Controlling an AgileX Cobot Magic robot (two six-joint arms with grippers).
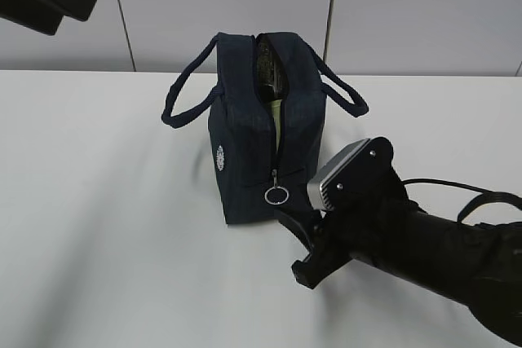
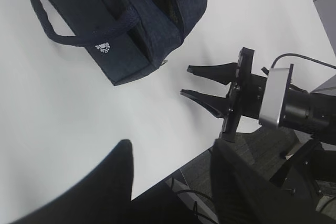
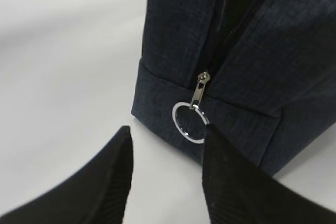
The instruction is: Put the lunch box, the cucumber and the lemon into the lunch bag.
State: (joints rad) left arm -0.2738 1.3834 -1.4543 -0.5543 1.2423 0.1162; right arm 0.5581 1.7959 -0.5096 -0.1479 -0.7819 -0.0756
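Exterior view shows the lunch bag [image 1: 263, 132] upright on the white tabletop [image 1: 98, 201], zipper open, a pale green edge showing inside. Its ring pull [image 3: 190, 121] hangs low on the bag's near end. Just beside it, the right hand [image 3: 165, 174] hovers spread, empty. Left hand [image 2: 170, 182]: spread, high up, off to the side of the bag.

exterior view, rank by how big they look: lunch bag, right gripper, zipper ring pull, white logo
1. lunch bag
2. right gripper, though it sits nearer the camera, so it looks bigger than it is
3. zipper ring pull
4. white logo, close to the ring in size; unsure
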